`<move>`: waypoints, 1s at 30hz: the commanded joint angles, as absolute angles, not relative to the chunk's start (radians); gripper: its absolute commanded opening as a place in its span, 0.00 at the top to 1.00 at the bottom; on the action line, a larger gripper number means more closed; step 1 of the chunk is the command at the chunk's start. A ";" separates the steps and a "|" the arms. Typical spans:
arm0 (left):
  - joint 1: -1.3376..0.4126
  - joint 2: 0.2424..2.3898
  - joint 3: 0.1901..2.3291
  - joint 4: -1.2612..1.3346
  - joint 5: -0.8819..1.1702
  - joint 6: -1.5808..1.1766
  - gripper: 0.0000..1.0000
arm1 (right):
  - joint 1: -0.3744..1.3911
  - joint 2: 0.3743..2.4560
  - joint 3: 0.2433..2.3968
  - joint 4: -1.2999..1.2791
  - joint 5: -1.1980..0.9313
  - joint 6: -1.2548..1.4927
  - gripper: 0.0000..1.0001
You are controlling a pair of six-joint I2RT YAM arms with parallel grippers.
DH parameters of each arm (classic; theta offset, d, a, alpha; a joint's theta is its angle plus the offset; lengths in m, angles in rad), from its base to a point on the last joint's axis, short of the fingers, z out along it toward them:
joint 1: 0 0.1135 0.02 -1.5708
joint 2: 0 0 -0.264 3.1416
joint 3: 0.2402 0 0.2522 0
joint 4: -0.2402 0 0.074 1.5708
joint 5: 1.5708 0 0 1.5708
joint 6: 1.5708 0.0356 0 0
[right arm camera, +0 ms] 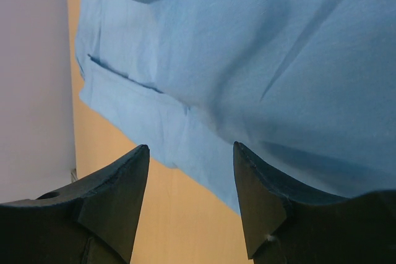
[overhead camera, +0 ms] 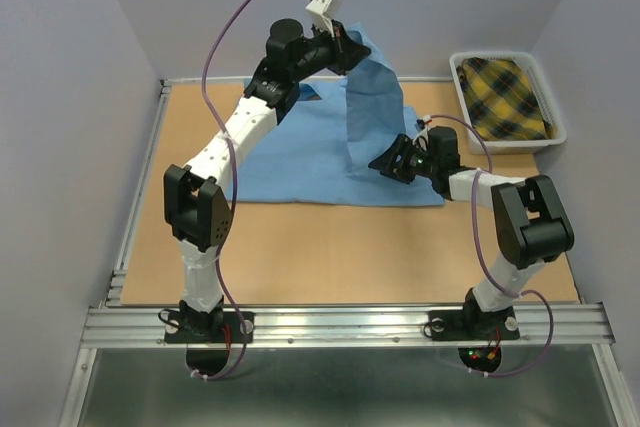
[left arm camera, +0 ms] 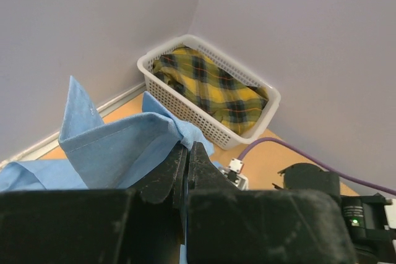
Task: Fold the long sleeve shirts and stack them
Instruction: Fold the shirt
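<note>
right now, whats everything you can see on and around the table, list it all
light blue shirt: one, light blue, spread on the table's far half, one part lifted up
basket: one, white, far right corner of the table
plaid cloth: one, yellow and dark plaid, inside the basket
table: one, tan, under everything
cables: two, purple, one along each arm
left end effector: one, black, raised over the far side, shut on the light blue shirt
right end effector: one, black, low by the lifted part, open, holding nothing
</note>
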State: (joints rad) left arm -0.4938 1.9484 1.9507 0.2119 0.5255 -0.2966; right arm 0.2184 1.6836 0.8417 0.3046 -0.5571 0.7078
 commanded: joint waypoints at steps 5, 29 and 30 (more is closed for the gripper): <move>-0.505 1.832 1.899 0.284 0.612 -0.305 1.00 | 0.227 1.819 0.931 0.526 -0.526 0.768 0.38; -0.496 1.611 1.554 0.207 0.667 -0.167 1.00 | 0.227 1.914 0.945 0.603 -0.337 0.812 0.37; -0.492 1.608 1.521 0.203 0.661 -0.160 1.00 | 0.227 1.910 0.934 0.603 -0.341 0.807 0.37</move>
State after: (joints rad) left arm -0.5072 1.6527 1.5929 0.2050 0.6746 -0.2218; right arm 0.2184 1.9141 0.9569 0.5404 -0.3740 0.8196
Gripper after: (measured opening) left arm 0.091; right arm 0.633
